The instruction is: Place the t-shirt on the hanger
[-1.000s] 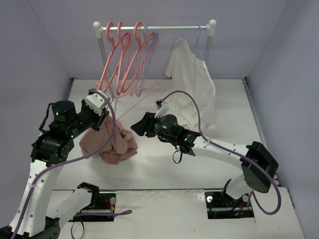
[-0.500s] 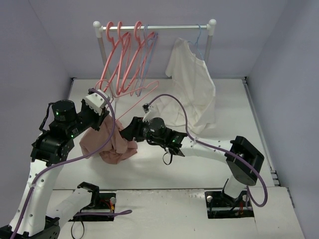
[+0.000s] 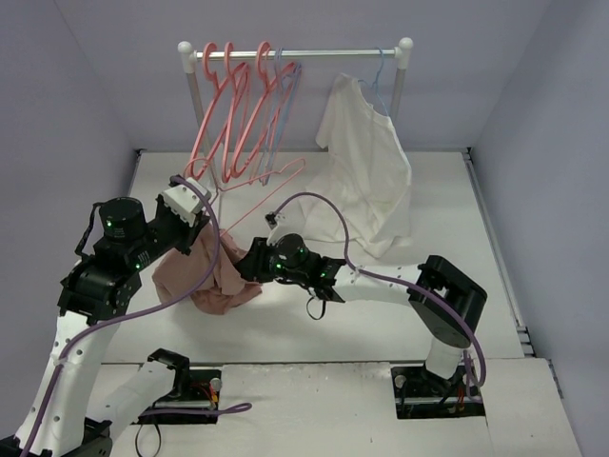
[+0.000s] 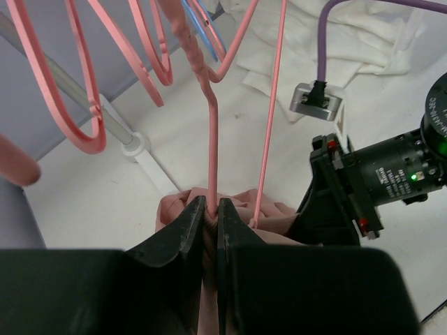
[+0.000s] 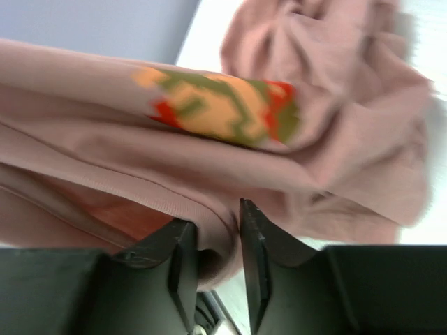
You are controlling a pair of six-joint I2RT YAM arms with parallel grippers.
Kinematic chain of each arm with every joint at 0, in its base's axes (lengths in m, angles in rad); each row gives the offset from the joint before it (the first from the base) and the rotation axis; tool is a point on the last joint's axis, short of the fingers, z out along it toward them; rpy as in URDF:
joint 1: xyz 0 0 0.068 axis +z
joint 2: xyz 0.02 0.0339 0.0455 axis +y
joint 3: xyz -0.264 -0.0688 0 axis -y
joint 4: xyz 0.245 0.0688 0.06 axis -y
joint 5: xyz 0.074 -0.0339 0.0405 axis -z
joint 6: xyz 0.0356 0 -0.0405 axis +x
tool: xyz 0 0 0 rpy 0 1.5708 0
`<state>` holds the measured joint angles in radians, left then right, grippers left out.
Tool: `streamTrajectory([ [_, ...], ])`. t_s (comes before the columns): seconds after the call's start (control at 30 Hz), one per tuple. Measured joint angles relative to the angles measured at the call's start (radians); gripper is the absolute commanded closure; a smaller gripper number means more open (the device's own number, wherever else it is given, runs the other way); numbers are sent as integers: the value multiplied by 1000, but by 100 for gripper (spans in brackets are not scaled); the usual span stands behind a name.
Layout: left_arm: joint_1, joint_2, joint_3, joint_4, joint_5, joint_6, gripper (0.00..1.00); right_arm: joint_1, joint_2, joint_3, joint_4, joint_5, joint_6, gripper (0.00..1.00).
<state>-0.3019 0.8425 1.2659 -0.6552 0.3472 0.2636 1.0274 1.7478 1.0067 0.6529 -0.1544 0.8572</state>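
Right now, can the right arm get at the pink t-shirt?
Most likely yes: the right gripper has a fold of the t-shirt pinched between its jaws, with nothing in the way. The left gripper, shut on the hanger, does not block it.

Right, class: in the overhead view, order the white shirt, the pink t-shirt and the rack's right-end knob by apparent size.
1. white shirt, hanging spread out, though far back.
2. pink t-shirt, bunched up.
3. rack's right-end knob, clearly smallest.

t-shirt [image 3: 217, 278]: I see dusty salmon-pink
print [image 5: 222, 106]: yellow, red, olive zigzag
hanger [image 4: 211, 139]: coral-pink
hung shirt [image 3: 366, 162]: cream-white, plain
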Motion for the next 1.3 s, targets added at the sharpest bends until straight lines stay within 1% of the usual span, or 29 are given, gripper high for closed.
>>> streamTrajectory([
  [0.13,0,-19,-1,-12,-15,18,100,-50,-60,-65,-37,6,-33,83],
  [0.17,0,-22,-3,-16,-17,21,100,-66,-79,-74,-52,10,-45,86],
  [0.43,0,-40,-44,-39,-6,77,100,-203,-272,-79,-204,38,-206,100],
  [0.57,-3,-44,-52,-68,29,135,100,-273,-305,-53,-273,19,-284,100],
  [0.67,-6,-54,-58,-82,61,179,100,-342,-306,-27,-319,-37,-331,100],
  [0.83,-7,-76,-111,-83,101,219,100,-455,-306,33,-404,-136,-394,100],
  [0.97,-6,-78,-149,-87,100,244,100,-495,-306,95,-474,-199,-444,100],
  [1.13,-7,-69,-152,-90,89,275,100,-526,-306,152,-549,-253,-489,100],
  [1.3,-12,-27,-152,-88,38,292,100,-543,-306,230,-637,-272,-541,100],
])
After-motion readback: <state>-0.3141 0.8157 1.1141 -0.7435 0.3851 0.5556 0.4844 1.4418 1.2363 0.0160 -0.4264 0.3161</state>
